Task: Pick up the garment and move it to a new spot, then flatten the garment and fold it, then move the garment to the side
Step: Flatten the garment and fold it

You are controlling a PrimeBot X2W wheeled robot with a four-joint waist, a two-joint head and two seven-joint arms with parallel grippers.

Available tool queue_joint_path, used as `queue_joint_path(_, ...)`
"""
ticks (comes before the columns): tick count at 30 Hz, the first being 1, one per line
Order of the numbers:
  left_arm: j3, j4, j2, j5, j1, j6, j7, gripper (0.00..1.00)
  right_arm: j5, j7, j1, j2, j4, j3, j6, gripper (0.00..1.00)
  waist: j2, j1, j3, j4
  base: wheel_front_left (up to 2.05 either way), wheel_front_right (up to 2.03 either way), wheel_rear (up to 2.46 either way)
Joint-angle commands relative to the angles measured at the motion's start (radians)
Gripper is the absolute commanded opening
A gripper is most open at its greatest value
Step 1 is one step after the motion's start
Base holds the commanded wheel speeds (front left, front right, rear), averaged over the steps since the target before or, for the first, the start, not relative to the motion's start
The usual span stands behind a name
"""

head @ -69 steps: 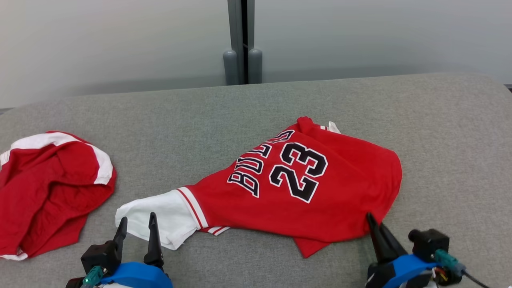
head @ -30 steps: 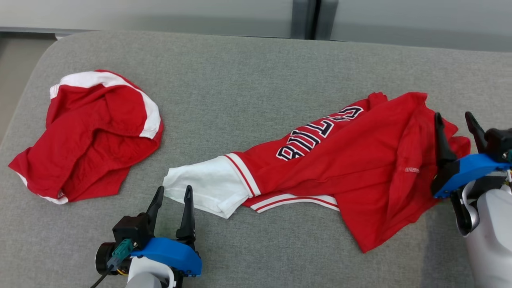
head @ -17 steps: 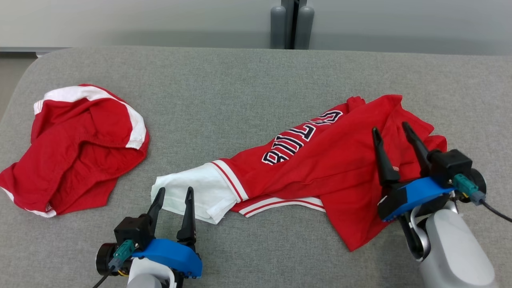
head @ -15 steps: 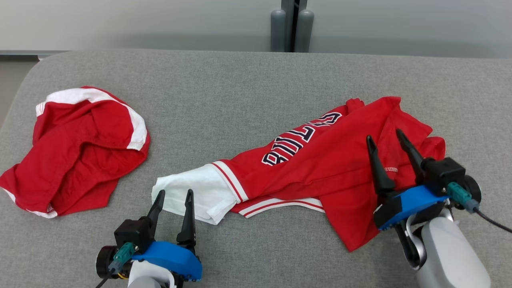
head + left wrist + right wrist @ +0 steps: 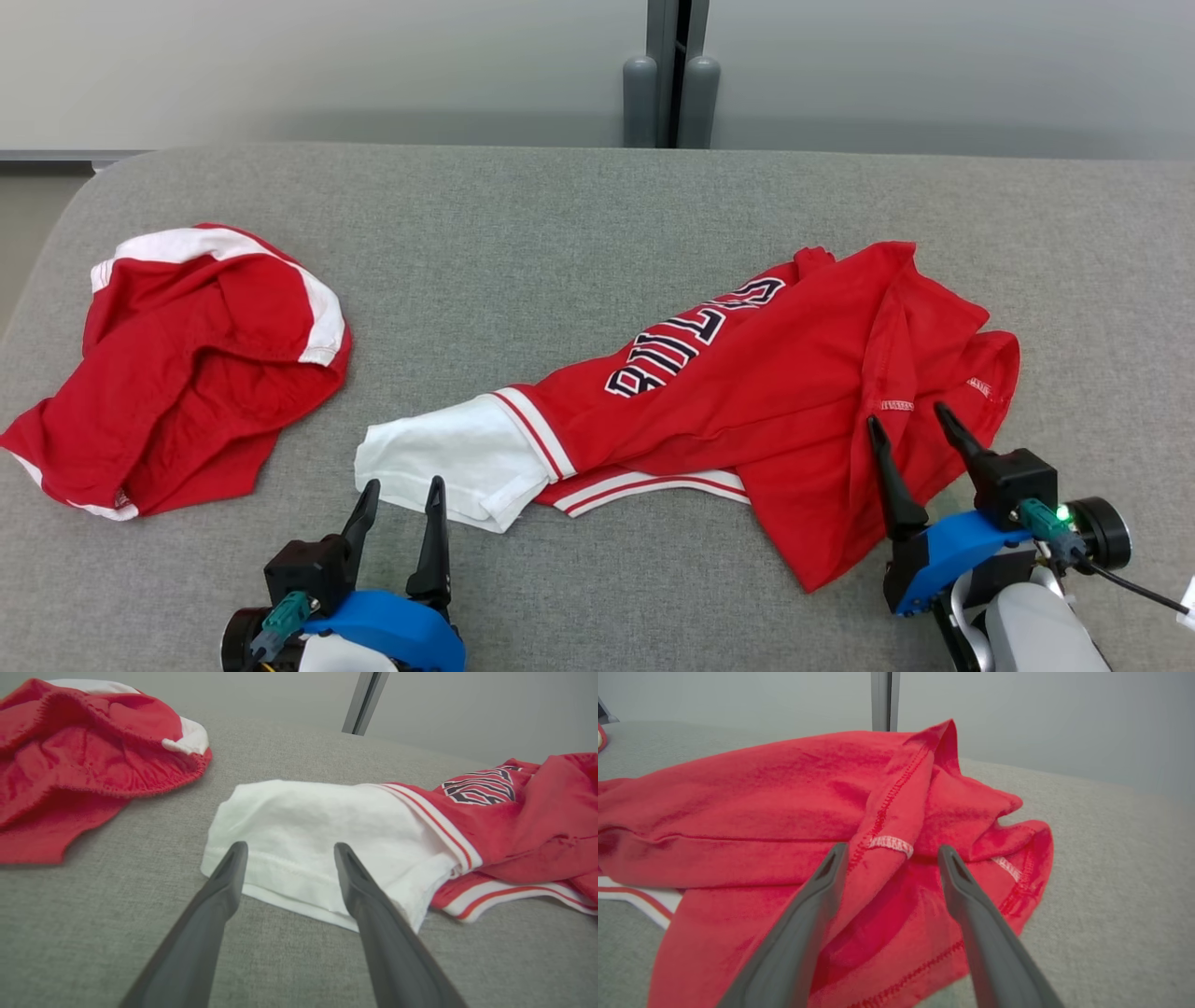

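The garment (image 5: 766, 392) is a red jersey with dark lettering and a white sleeve (image 5: 439, 457). It lies rumpled on the grey table (image 5: 523, 233), right of centre, its lower part folded over itself. My left gripper (image 5: 403, 485) stands open just short of the sleeve's edge, and in the left wrist view the left gripper (image 5: 289, 845) frames the white sleeve (image 5: 317, 821) with nothing held. My right gripper (image 5: 906, 415) is open above the jersey's right hem. In the right wrist view the right gripper (image 5: 893, 847) hovers empty over red folds of the garment (image 5: 784, 788).
A second red garment with white trim (image 5: 187, 355) lies bunched at the table's left, also in the left wrist view as a red heap (image 5: 70, 751). A grey post (image 5: 670, 84) stands behind the far edge. The table's rounded left corner is at the far edge.
The right gripper, shut at the jersey's corner at first, has folded that part over the number, opened and drawn back toward the near edge. The head camera shifted. The left gripper barely moved.
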Motion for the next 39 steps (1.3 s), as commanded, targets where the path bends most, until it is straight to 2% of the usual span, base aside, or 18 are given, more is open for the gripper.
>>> queue_joint_path(1, 0.005, 0.003, 0.001, 0.002, 0.0, -0.004, -0.003, 1.0, -0.021, -0.001, -0.019, 0.004, 0.001, -0.006, 0.0, 1.0, 0.0, 0.0, -0.001, 0.001, 0.0, 0.0, 0.0)
queue_joint_path(7, 0.005, 0.006, 0.001, -0.006, 0.006, -0.005, -0.003, 1.0, -0.024, -0.001, -0.03, 0.003, -0.027, 0.031, 0.0, 1.0, 0.0, 0.0, -0.008, 0.006, 0.0, 0.0, 0.0)
queue_joint_path(16, 0.001, 0.008, 0.001, -0.031, 0.004, -0.001, -0.003, 1.0, -0.06, -0.001, -0.043, 0.003, 0.066, -0.008, 0.0, 1.0, 0.0, 0.0, 0.0, 0.014, 0.0, 0.0, 0.0)
queue_joint_path(17, 0.002, 0.008, 0.001, -0.032, 0.003, -0.001, -0.003, 1.0, -0.058, -0.001, -0.048, 0.003, 0.079, -0.019, 0.0, 0.96, 0.0, 0.0, 0.001, 0.013, 0.0, 0.0, 0.0)
queue_joint_path(19, 0.003, 0.008, 0.001, -0.036, 0.001, 0.0, -0.003, 1.0, -0.059, -0.001, -0.057, 0.003, 0.104, -0.04, 0.0, 0.69, 0.0, 0.0, 0.005, 0.012, 0.0, 0.0, 0.0)
queue_joint_path(20, 0.003, 0.008, 0.001, -0.036, -0.001, 0.0, -0.003, 1.0, -0.058, -0.001, -0.064, 0.004, 0.114, -0.047, 0.0, 0.49, 0.0, 0.0, 0.007, 0.012, 0.0, 0.0, 0.0)
queue_joint_path(21, 0.002, 0.009, 0.001, -0.038, -0.003, 0.0, -0.003, 1.0, -0.052, -0.001, -0.07, 0.003, 0.124, -0.054, 0.0, 0.34, 0.0, 0.0, 0.009, 0.012, 0.0, 0.0, 0.0)
queue_joint_path(22, 0.001, 0.009, 0.001, -0.039, -0.005, 0.0, -0.003, 1.0, -0.043, -0.001, -0.076, 0.003, 0.133, -0.056, 0.0, 0.06, 0.0, 0.0, 0.011, 0.012, 0.0, 0.0, 0.0)
queue_joint_path(23, 0.0, 0.008, 0.001, -0.04, -0.007, -0.001, -0.003, 1.0, -0.037, -0.001, -0.082, 0.003, 0.137, -0.053, 0.0, 0.0, 0.0, 0.0, 0.012, 0.012, 0.0, 0.0, 0.0)
queue_joint_path(30, -0.003, -0.001, 0.001, -0.034, -0.012, -0.007, -0.003, 1.0, -0.016, -0.001, -0.15, -0.005, 0.031, -0.04, 0.0, 0.0, 0.0, 0.0, 0.015, 0.011, 0.0, 0.0, 0.0)
queue_joint_path(34, -0.013, 0.005, 0.001, -0.032, -0.016, -0.012, -0.003, 1.0, -0.025, -0.001, -0.265, -0.068, -0.013, -0.047, 0.0, 0.0, 0.0, 0.0, 0.01, 0.026, 0.0, 0.0, 0.0)
queue_joint_path(39, -0.027, 0.013, 0.001, -0.036, -0.008, -0.014, -0.003, 1.0, -0.006, -0.001, -0.422, -0.149, -0.054, 0.016, 0.0, 0.0, 0.0, 0.0, -0.002, 0.062, 0.0, 0.0, 0.0)
